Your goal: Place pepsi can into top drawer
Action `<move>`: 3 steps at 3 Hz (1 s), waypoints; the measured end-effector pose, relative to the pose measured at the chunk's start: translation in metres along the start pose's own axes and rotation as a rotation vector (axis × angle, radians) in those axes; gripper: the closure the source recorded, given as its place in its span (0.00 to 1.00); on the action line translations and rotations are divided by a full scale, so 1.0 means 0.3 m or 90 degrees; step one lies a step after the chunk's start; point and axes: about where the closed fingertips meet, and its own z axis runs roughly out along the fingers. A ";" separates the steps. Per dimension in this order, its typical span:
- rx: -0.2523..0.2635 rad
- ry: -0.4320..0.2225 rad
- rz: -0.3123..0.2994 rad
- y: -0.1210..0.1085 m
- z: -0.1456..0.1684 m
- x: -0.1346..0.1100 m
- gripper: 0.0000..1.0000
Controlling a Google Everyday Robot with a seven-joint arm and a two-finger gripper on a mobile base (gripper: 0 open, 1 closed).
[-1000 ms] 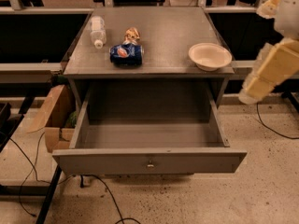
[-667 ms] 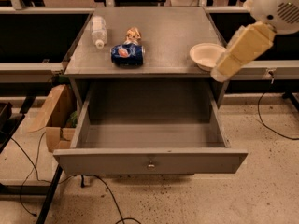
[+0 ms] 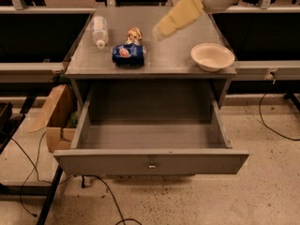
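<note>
The pepsi can (image 3: 128,54) lies on its side on the cabinet top, dark blue with its round logo facing me. The top drawer (image 3: 108,163) is pulled fully out below it and its inside holds nothing. My gripper (image 3: 158,32) hangs above the cabinet top, to the right of the can and a little behind it, and it holds nothing. The cream arm reaches in from the upper right.
A clear plastic bottle (image 3: 99,31) lies at the back left of the top. A small clear object with a brownish top (image 3: 134,34) stands just behind the can. A cream bowl (image 3: 212,56) sits at the front right. A cardboard box (image 3: 55,118) and cables lie on the floor at the left.
My arm has swung from the right side of the cabinet leftward and over the top, past the bowl, toward the can. The can, bowl and drawer have not moved.
</note>
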 end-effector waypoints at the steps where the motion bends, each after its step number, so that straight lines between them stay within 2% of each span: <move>1: -0.010 -0.005 0.054 0.009 0.029 -0.033 0.00; 2: -0.010 -0.006 0.062 0.007 0.039 -0.034 0.00; 3: -0.010 -0.011 0.094 0.001 0.088 -0.047 0.00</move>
